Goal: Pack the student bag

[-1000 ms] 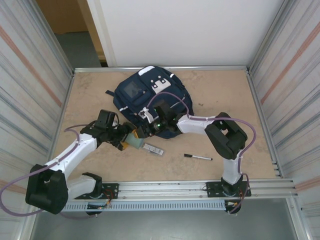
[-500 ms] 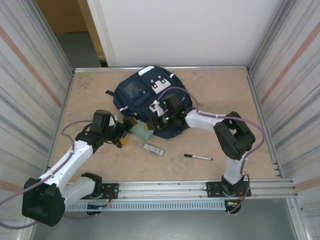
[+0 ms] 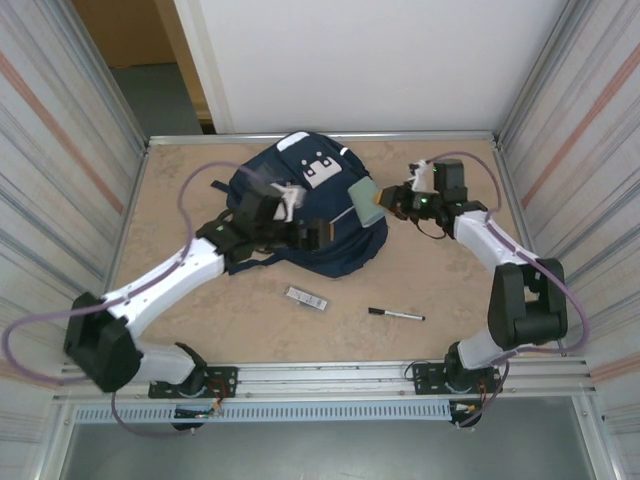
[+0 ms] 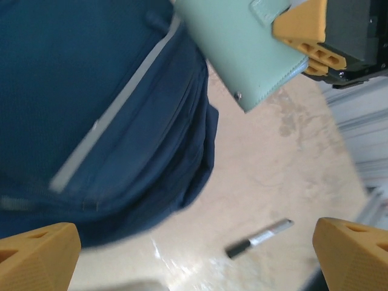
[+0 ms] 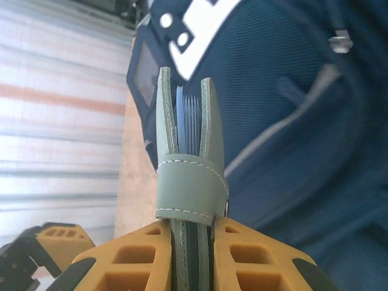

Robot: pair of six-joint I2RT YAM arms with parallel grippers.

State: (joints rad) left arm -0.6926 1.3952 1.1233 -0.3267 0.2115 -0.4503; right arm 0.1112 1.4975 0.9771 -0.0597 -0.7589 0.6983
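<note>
The student bag (image 3: 300, 215) is a large navy backpack lying flat mid-table, with white patches near its far end; its fabric and grey stripe also appear under my left wrist (image 4: 91, 109) and behind the wallet (image 5: 291, 115). A pale green wallet (image 3: 365, 202) hangs over the bag's right edge, edge-on between orange fingers (image 5: 185, 163). My right gripper (image 3: 387, 206) (image 5: 189, 254) is shut on it. The wallet (image 4: 242, 48) also sits top right in the left wrist view. My left gripper (image 3: 305, 233) (image 4: 194, 257) hovers open above the bag's near middle, holding nothing.
A black-capped pen (image 3: 395, 314) (image 4: 259, 237) lies on the tan table in front of the bag, to the right. A small flat grey item (image 3: 306, 298) lies nearer the middle front. Ribbed metal walls stand on both sides, and a rail (image 3: 350, 375) runs along the near edge.
The right gripper closed on the green wallet at the bag's front left and carried it up to the bag's right side. The left gripper opened, let it go and swung over the bag.
</note>
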